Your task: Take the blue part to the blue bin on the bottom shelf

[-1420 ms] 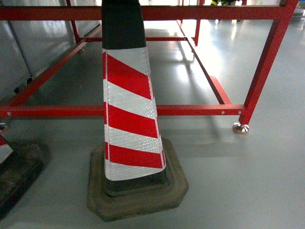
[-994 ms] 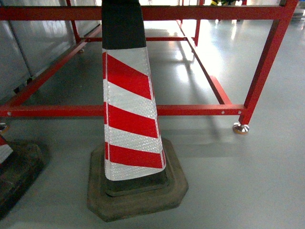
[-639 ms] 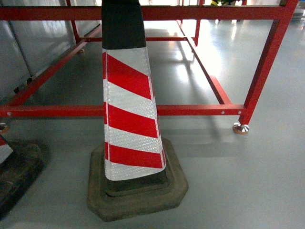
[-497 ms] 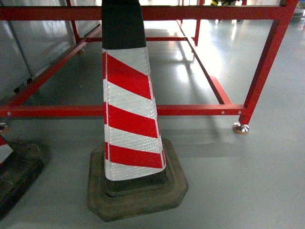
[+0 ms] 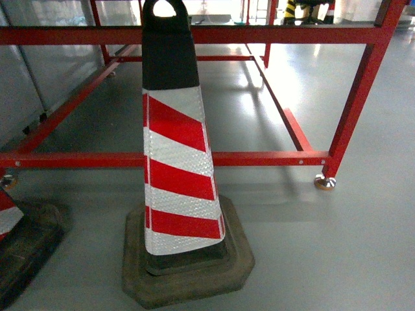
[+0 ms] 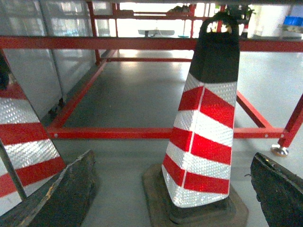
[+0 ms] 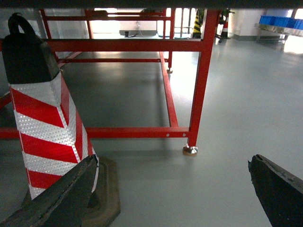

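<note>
- Grey wall panels (image 5: 26,71) stand along the far left behind the frame.
- Second striped cone (image 6: 23,137) is at the left edge; only its dark rubber foot (image 5: 19,246) and a bit of stripe show in the head view.
- Left gripper (image 6: 173,156): jaws spread wide. One dark finger (image 6: 61,198) sits in the lower left corner of its wrist view and the other in the lower right. Nothing is between them and it is holding nothing.
- Red steel frame (image 5: 259,159): a low rail runs across the head view, a top rail runs above it, and side rails go back into the room.
- Red-and-white striped cone (image 5: 178,162) is in the centre, upright, with a black top that has a loop handle. It stands in front of the low rail on a dark octagonal base (image 5: 188,272).
- Grey glossy floor (image 5: 337,246) is all around, with bright glare further back.
- The frame's right upright ends in a round metal foot (image 5: 324,183) on the floor, right of the cone.
- Right gripper (image 7: 173,158): jaws also spread wide, with a dark finger (image 7: 57,198) low in each corner of its view. It grips nothing, with the cone to its left.
- Blue crates (image 7: 281,21) are far off at the upper right, on a rack, too small to tell more.
- Blue part: cannot tell where it is from these views.
</note>
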{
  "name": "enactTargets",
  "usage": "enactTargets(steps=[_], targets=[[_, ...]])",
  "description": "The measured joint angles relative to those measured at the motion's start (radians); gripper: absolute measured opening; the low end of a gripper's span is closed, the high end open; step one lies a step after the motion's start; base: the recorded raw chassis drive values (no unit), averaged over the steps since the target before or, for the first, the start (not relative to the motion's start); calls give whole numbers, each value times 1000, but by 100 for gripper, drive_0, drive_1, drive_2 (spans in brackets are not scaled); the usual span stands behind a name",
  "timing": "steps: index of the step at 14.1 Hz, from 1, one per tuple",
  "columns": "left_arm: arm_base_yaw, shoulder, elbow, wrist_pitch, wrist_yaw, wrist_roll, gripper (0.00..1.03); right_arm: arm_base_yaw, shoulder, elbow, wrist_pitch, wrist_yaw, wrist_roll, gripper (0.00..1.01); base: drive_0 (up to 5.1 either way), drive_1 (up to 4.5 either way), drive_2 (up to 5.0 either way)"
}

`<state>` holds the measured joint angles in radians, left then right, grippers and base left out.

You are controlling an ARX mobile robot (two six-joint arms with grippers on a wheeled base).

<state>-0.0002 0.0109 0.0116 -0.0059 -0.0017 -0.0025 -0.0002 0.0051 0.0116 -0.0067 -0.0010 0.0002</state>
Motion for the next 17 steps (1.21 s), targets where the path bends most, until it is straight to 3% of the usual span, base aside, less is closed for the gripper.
enactTargets(steps=[17], targets=[[0, 0, 0, 2, 0, 3, 98, 0, 0, 0, 1, 0, 2, 98, 0, 0, 0]])
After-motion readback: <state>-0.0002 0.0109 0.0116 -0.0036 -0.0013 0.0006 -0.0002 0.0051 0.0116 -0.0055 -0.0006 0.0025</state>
